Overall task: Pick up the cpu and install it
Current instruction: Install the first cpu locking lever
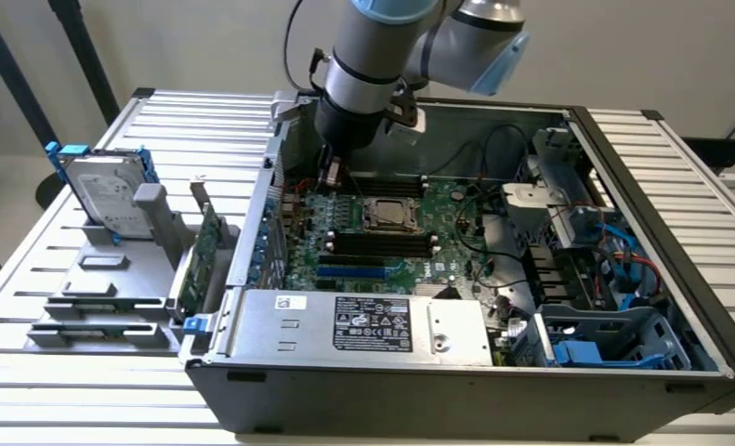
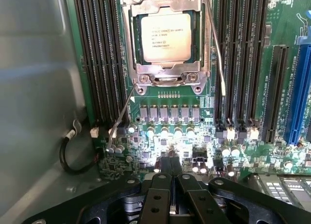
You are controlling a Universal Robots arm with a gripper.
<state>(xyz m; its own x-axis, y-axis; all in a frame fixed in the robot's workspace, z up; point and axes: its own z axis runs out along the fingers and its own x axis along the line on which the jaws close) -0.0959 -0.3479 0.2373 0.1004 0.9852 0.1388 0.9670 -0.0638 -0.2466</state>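
Observation:
The cpu (image 2: pixel 165 38) lies flat in its socket on the green motherboard (image 2: pixel 184 131), silver top up, with the metal socket frame (image 2: pixel 167 71) closed around it. In the exterior view the cpu (image 1: pixel 389 213) sits mid-board inside the open computer case (image 1: pixel 466 372). My gripper (image 2: pixel 171 171) hovers over the board's small capacitors, a short way off from the socket, its two black fingers pressed together with nothing between them. In the exterior view the gripper (image 1: pixel 331 182) hangs at the board's far corner, toward that view's left of the socket.
Memory slots (image 2: pixel 99 54) flank the socket on both sides; thin wire levers (image 2: pixel 217 59) run beside it. A grey case wall (image 2: pixel 34 88) and black cable (image 2: pixel 68 156) lie close by. Outside the case, a hard drive (image 1: pixel 104 200) with blue clips stands in a grey rack (image 1: pixel 107 297).

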